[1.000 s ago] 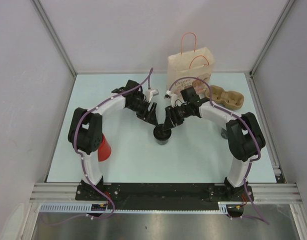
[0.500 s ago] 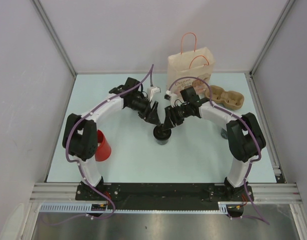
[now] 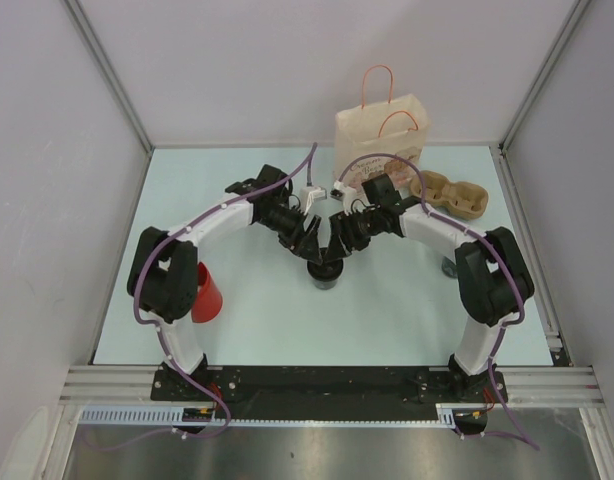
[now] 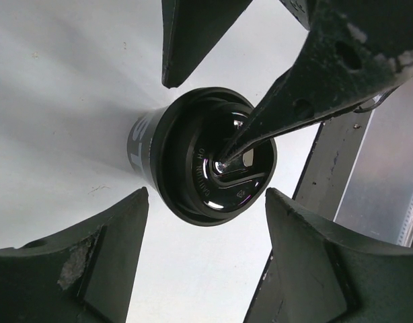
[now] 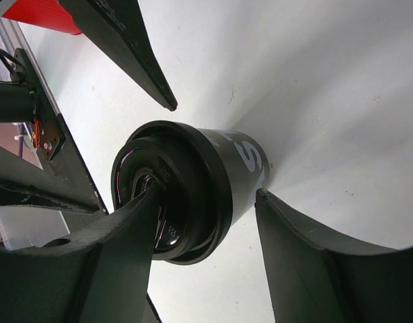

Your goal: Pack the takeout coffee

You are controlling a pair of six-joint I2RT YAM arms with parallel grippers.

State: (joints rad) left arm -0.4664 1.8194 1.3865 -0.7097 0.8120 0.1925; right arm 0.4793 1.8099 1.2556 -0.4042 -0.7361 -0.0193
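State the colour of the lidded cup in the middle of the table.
The cup is black with white lettering; the right wrist view shows it best.

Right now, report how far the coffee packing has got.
Done: the black cup stands on the table with its lid on. In hand: the left gripper and right gripper, both open, bracket it, a right finger touching the lid. To do, probably: cup into the carrier tray, then the paper bag.
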